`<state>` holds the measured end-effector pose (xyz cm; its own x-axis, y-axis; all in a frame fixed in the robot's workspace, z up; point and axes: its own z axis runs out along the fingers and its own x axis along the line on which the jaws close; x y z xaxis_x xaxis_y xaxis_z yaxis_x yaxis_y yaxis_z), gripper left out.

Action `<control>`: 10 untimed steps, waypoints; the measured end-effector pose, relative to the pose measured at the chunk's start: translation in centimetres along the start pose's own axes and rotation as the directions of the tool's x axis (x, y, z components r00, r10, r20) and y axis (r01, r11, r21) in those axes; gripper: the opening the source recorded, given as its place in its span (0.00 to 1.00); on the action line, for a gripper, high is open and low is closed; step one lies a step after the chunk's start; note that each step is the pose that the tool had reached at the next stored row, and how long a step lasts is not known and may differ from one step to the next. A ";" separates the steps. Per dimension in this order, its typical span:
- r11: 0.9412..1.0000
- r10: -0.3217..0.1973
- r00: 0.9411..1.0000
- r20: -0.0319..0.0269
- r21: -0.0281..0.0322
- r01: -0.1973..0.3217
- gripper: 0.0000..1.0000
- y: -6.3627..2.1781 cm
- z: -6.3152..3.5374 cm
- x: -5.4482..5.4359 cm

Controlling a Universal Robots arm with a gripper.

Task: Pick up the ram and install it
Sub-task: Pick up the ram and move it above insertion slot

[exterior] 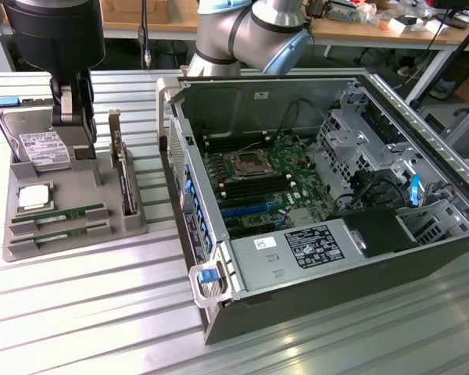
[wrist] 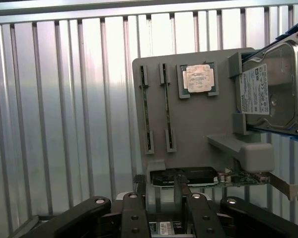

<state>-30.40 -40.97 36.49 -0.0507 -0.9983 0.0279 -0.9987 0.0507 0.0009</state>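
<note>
Ram (exterior: 59,213) is stood on its long edge in the nearest slots of the grey holder (exterior: 23,248) on the ribbed worktop (exterior: 86,312). Two sticks are parked there side by side, both upright, neither one touched.

Handling-wise, it can be taken as light and stiff but pretty fragile. It's a thin board, so it shouldn't be twisted or squeezed hard, and the chips and contact edge are best left alone. Since the bottom edge is buried in the slot, the exposed top edge is probably where it should be pinched, flat faces between the fingers, somewhere around the middle so it isn't tipped when lifted. Smooth faces, so some slip should be expected.

Just behind the sticks a square processor (exterior: 33,197) is seated, with an expansion card (exterior: 125,180) stood up at the holder's side. Further back a hard drive (exterior: 43,148) is propped. The hand (wrist: 163,201) is hung over that far end, fingers spread partway, nothing held.

Off to the exterior view's right the open case (exterior: 336,289) is laid, memory slots (exterior: 246,183) visible on the board. The arm (exterior: 250,31) is seen at the very back.
</note>
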 end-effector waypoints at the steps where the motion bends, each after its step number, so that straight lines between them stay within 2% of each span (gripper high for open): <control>1: 1.000 0.000 1.000 0.000 0.000 0.000 0.36 0.00 0.06 0.0; 10: 1.000 0.000 1.000 0.000 0.000 0.000 0.36 0.00 0.71 0.0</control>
<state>-30.41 -40.98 35.78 -0.0507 -0.9983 0.0279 -0.9987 0.0507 0.0010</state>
